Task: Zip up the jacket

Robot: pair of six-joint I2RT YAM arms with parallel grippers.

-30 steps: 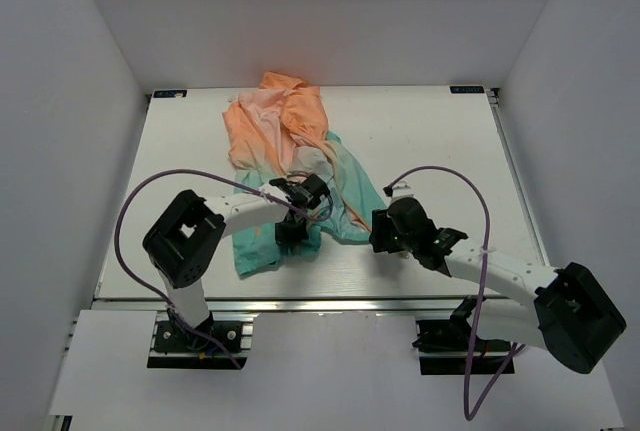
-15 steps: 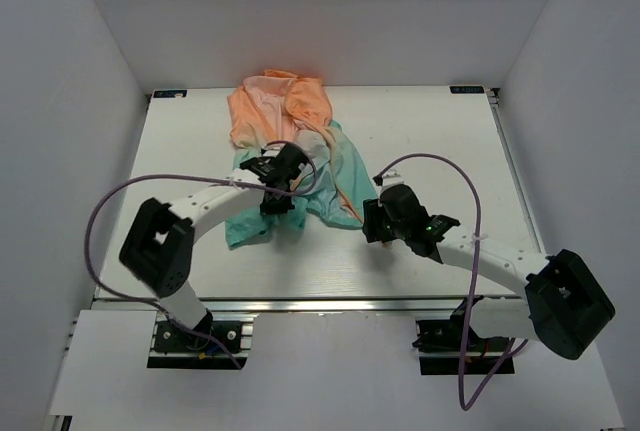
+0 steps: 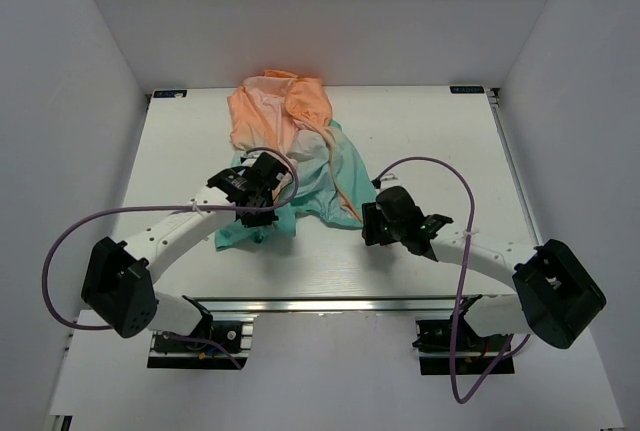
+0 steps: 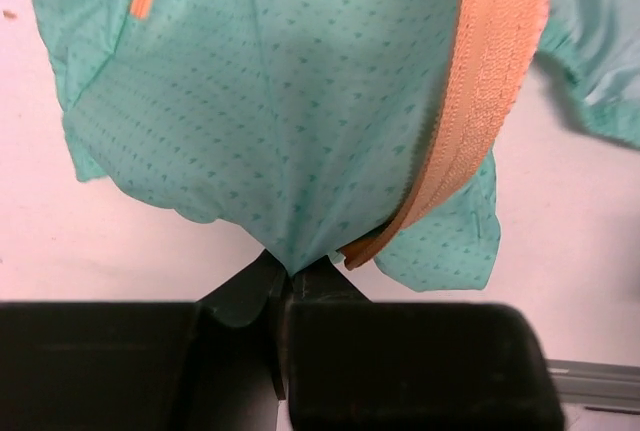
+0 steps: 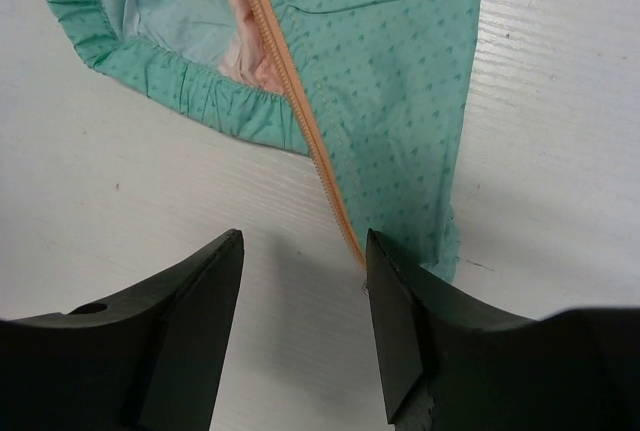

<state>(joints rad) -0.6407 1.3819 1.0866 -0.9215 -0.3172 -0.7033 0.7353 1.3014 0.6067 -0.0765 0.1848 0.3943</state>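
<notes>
With the left gripper (image 4: 283,273) clamped on the jacket (image 4: 290,101) hem, keep it taut; the right gripper (image 5: 305,251), jaws apart, should pinch the orange zipper (image 5: 292,86) end.

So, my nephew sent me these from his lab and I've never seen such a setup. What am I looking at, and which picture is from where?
These are two robot arms bolted at the near edge of a white table. The wide picture comes from a fixed camera above and behind them. The two close-ups come from cameras on the wrists, so the dark shapes at the bottom are each arm's own fingers. On the table lies a thin jacket, orange at the far end and teal nearer the arms, crumpled, its front open. The left gripper is shut on a pinch of teal fabric beside the orange zipper. The right gripper is open and holds nothing; a zipper end lies just in front of its fingers.
</notes>
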